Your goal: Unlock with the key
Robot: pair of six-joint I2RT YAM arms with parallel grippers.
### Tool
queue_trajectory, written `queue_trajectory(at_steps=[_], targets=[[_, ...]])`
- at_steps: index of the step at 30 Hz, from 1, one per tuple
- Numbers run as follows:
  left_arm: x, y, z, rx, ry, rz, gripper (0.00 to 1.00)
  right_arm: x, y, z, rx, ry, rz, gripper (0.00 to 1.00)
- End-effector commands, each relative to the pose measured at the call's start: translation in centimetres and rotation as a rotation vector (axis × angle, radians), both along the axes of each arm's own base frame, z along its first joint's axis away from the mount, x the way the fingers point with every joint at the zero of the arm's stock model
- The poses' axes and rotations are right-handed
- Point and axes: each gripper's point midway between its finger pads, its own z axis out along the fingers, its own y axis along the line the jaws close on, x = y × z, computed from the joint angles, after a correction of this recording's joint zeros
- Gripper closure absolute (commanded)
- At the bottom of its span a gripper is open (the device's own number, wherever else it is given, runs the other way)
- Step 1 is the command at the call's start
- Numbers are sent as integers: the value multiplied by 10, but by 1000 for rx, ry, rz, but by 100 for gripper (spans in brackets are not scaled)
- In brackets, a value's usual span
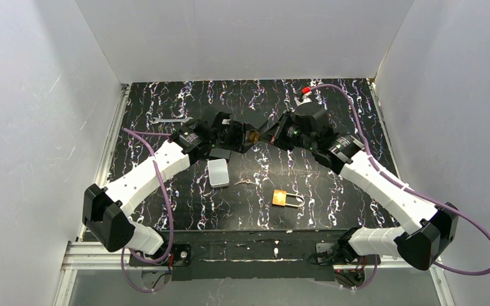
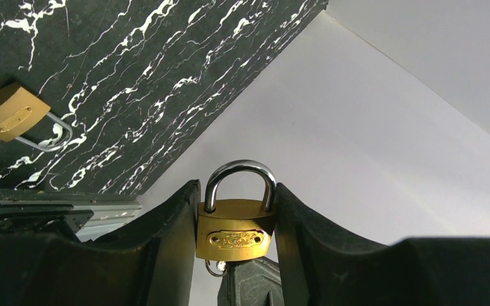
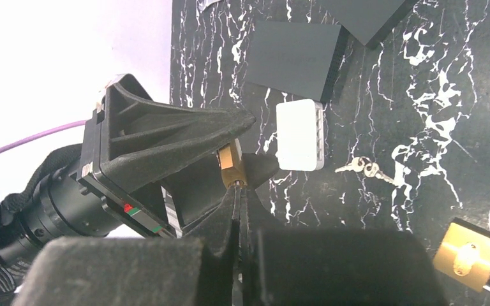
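A black, white-veined table (image 1: 332, 210) stands between plain white walls (image 1: 249, 38). Near its far left corner lies a small silver wrench (image 1: 171, 120). Above the table's far part, toward the right, there is the small red plug of the right arm's cable. A white rectangular box (image 1: 217, 173) sits left of centre, a dark flat plate (image 3: 296, 57) just beside it. Loose keys (image 1: 245, 182) lie to the box's right, and a brass padlock (image 1: 282, 197) lies flat toward the near edge, shackle pointing right

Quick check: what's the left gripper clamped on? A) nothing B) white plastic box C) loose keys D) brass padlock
D: in the left wrist view the brass padlock sits squeezed between the fingers of the left gripper, shackle pointing away from the wrist.
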Motion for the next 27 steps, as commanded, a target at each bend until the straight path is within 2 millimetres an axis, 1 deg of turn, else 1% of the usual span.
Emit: queue_trajectory(at_steps=[1,7,10,21,27], targets=[[-7,-18,47,-126,-119,-78,100,-2,19,5,96,73,18,99],[-5,-19,54,-135,-144,-78,100,-1,23,2,127,112,3,99],[-4,-19,54,-132,-144,-78,100,0,24,0,144,125,-1,99],[-2,-18,61,-124,-180,-78,100,5,27,-7,201,175,-23,99],[0,-14,61,-105,-197,-63,100,7,31,-13,251,213,-30,99]])
